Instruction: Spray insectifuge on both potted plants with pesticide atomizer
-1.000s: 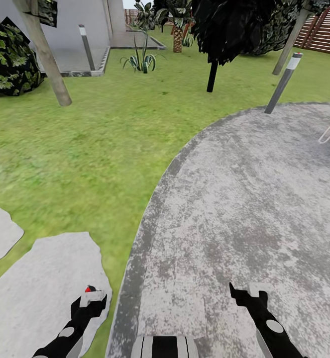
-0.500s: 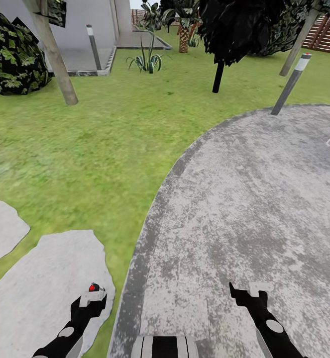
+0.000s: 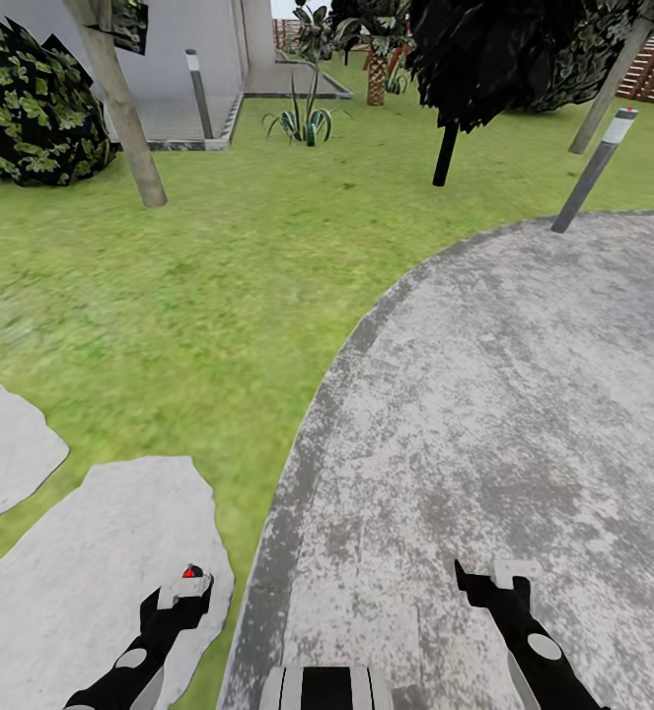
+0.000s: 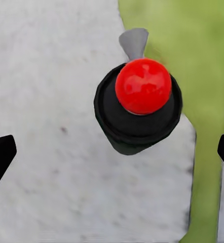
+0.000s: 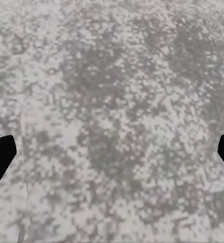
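The pesticide atomizer (image 4: pixel 142 101) is seen from above in the left wrist view: a dark round body, a red ball on top and a grey nozzle. It stands over a pale stepping stone (image 4: pixel 51 126) close to the grass edge. My left gripper (image 4: pixel 113 152) is open, its black fingertips (image 4: pixel 0 157) far out on either side of the bottle and not touching it. In the head view the atomizer's red top (image 3: pixel 189 571) peeks just beyond the left gripper (image 3: pixel 181 595). My right gripper (image 3: pixel 494 582) is open over the paved patio (image 5: pixel 112 101), holding nothing. The potted plants are out of view.
The garden lawn (image 3: pixel 198 296) lies ahead, with the round grey patio (image 3: pixel 484 394) to its right. Two stepping stones (image 3: pixel 80 572) lie at the left. Farther off stand a leaning trunk (image 3: pixel 129 128), a dark bush (image 3: pixel 31 108), a spiky plant (image 3: pixel 307 123), a black tree (image 3: pixel 447 148) and two bollards (image 3: pixel 595 170).
The whole head view has shifted right, so the camera has turned left. The atomizer's red top slid slightly right against the left gripper. Both arms keep their pose.
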You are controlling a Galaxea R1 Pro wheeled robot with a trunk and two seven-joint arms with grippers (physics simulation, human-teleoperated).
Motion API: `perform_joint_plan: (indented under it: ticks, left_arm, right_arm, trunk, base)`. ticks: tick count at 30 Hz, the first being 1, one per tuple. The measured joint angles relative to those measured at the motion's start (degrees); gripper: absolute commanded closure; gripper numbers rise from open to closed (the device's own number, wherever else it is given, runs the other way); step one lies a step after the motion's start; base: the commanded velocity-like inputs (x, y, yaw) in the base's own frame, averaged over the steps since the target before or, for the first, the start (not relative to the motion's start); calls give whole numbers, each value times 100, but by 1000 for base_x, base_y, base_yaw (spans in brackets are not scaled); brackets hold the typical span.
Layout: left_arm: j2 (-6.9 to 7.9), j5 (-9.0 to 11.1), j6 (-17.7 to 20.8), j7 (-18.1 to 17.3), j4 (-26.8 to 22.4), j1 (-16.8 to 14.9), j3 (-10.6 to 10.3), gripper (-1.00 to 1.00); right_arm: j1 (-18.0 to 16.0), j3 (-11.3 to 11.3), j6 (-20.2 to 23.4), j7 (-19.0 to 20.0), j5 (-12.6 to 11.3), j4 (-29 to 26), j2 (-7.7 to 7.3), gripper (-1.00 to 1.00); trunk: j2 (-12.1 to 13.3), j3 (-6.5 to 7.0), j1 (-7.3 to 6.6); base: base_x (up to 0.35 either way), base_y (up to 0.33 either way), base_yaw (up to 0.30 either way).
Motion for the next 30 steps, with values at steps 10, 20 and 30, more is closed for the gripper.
perform_joint_plan:
  ticks: [10, 20, 30]
  left_arm:
    - [-7, -1, -31, 0, -5, 0, -7, -100]
    - [-9, -4, -213, 0, 43, 0, -10, -100]
    - [-17, -4, -220, 0, 43, 6, -13, -100]
  right_arm:
    - [3, 0, 0, 1, 0, -5, -1, -100]
    - [0, 0, 0, 1, 0, -5, 0, -100]
    - [3, 0, 1, 1, 0, -1, -1, -100]
  trunk:
    - [0, 0, 1]
    - [-8, -133, 16]
    - [-8, -133, 15]
  base:
    - [7, 0, 1]
    - [0, 0, 0]
    - [39, -13, 0]
